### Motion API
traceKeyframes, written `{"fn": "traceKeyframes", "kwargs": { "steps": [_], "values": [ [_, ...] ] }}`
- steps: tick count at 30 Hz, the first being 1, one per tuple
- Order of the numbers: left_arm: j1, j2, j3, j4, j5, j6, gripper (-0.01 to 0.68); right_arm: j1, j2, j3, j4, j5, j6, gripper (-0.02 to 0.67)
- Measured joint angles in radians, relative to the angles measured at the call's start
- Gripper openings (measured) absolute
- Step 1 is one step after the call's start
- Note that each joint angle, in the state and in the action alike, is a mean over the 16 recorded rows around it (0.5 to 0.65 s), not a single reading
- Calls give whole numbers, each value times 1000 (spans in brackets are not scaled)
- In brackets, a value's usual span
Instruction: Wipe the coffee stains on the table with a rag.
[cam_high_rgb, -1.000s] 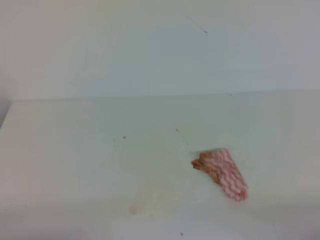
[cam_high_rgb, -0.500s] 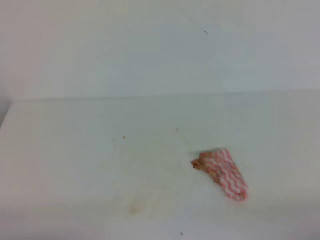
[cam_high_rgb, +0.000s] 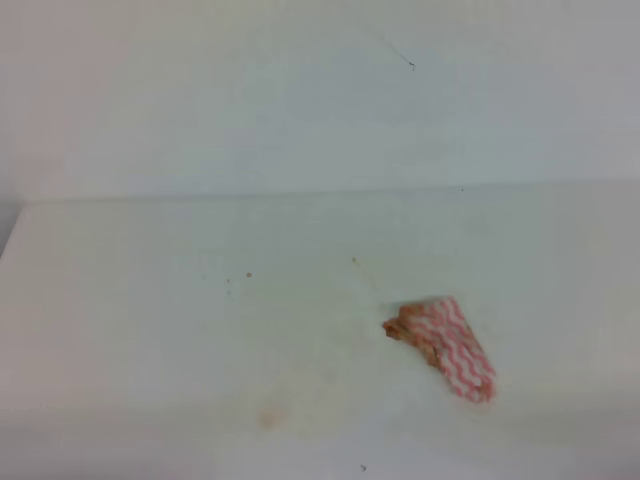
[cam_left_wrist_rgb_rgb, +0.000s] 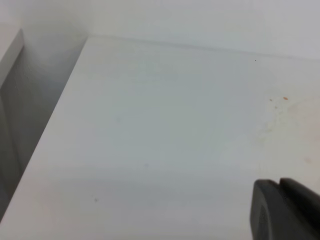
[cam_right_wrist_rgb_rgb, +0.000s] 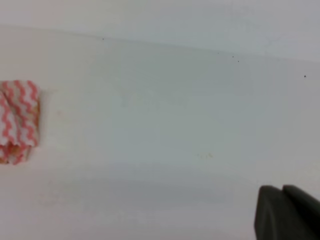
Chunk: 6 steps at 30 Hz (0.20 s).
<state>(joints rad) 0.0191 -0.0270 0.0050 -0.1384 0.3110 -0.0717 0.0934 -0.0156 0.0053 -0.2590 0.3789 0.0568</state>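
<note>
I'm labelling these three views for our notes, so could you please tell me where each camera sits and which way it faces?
Exterior high: mounted above, looking down and forward over the table to the wall; shows the rag and faint coffee stains; no robot parts visible.
Left wrist: on the left arm, facing the table's left edge and far corner; the left gripper fills the lower right corner.
Right wrist: on the right arm, facing the table and back edge; the right gripper sits lower right.
Shared: exterior high and right wrist both show the rag.
</note>
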Motion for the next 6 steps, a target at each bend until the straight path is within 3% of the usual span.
{"fn": "traceKeyframes", "kwargs": {
  "steps": [6],
  "values": [
    [0,0,3,0,0,0,-3,0,0,0,0,0,0,-3]
  ]
}}
